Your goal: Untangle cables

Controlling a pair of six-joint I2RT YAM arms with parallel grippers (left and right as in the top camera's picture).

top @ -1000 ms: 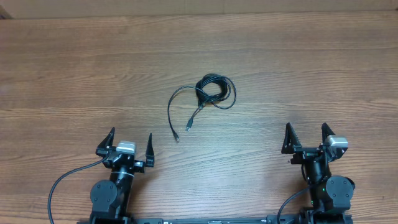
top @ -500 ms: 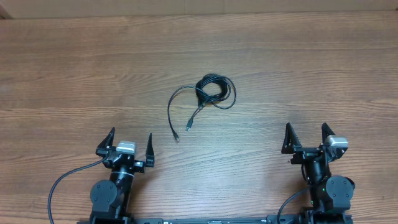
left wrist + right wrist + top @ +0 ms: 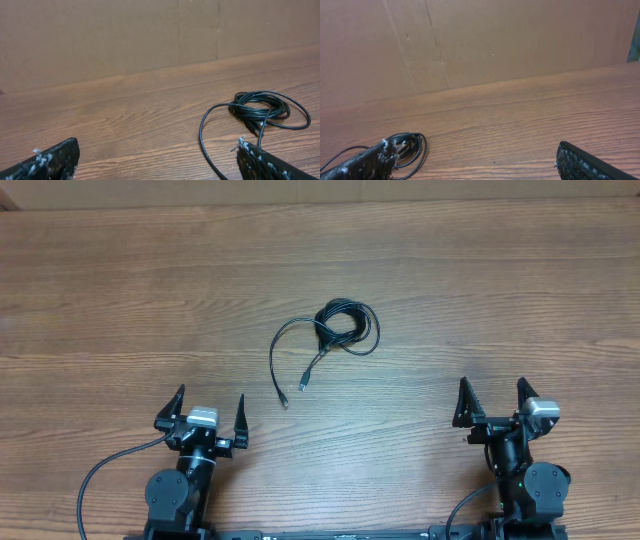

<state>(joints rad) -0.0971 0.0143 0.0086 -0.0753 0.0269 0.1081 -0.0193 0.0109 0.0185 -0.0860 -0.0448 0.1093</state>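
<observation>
Cables (image 3: 340, 328) are lying in a small tangle mid-table (image 3: 120, 300). Left claw (image 3: 210, 397) and right claw (image 3: 491, 386) are resting released, well apart from them. Judging them light and limp; gripping near a loose plug end (image 3: 304, 383) seems best.

This is a robotics lab bench: a left arm (image 3: 178, 492) and a right arm (image 3: 527, 485) are mounted side by side at the near edge of a wood-grain table (image 3: 120, 300). A plain cardboard wall (image 3: 100, 40) screens the far side like a makeshift test enclosure. The cables (image 3: 330, 323) lie mid-table between the arms' reach.
</observation>
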